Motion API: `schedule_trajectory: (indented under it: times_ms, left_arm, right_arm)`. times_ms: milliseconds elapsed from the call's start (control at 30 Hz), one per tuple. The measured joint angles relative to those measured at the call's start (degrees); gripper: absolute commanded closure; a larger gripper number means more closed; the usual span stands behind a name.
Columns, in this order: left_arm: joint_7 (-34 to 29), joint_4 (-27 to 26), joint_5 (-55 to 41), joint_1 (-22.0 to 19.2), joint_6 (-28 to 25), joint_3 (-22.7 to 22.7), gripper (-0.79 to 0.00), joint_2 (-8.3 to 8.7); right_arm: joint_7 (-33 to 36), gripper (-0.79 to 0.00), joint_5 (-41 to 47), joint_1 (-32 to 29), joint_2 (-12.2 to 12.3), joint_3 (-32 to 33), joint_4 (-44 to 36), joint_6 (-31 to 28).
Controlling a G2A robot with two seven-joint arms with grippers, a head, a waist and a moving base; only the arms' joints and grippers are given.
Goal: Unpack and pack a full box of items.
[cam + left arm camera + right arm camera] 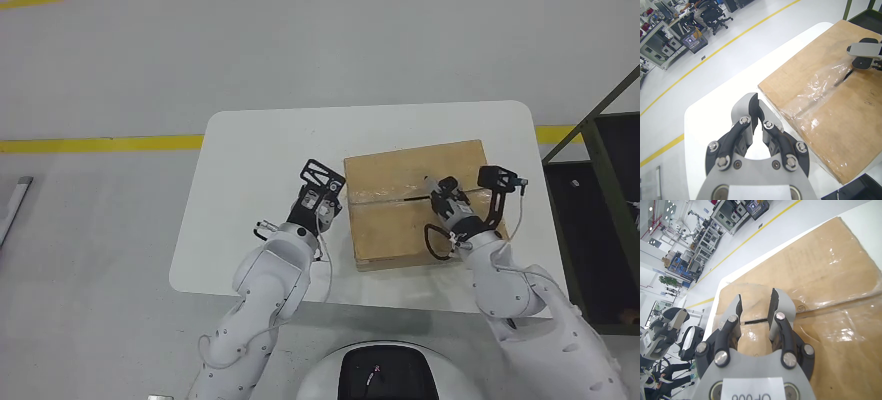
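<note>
White table [260, 170]: left gripper [757, 103] pressed together beside box [410, 175], right gripper [756, 295] spread over it

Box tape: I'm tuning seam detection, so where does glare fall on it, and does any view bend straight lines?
Left wrist view: white glints speckle the crinkled tape along the box seam; the yellow floor line bows. Right wrist view: glare patches on the tape beside the right claw. Top view: even light, no strong glints.
</note>
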Motion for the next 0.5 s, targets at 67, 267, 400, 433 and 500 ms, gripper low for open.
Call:
schedule_trajectory:
  times_ms: [67,267,400,433,500]
  left_arm:
    - [0.08,-0.06,0.15,0.1,-0.02,-0.09,0.0,-0.05]
    - [0.15,-0.17,0.41,0.38,-0.41,-0.31,0.0,-0.2]
    - [0.15,-0.22,0.5,0.49,-0.7,-0.42,0.0,-0.3]
    - [0.17,-0.25,0.5,0.54,-0.72,-0.46,0.0,-0.33]
    - [0.19,-0.33,0.49,0.64,-0.73,-0.52,0.0,-0.38]
  right_arm:
    - [0.13,-0.388,-0.13,-0.47,0.03,0.6,-0.64,0.06]
    - [1.02,-0.385,-1.3,-1.83,0.16,2.12,-1.76,0.45]
    - [2.62,-0.385,-2.85,-1.42,0.25,2.34,-1.23,0.1]
    - [3.72,-0.385,-3.56,-1.0,0.3,2.22,-1.18,-0.32]
    - [5.34,-0.385,-5.5,-0.33,0.44,1.91,-1.28,-1.1]
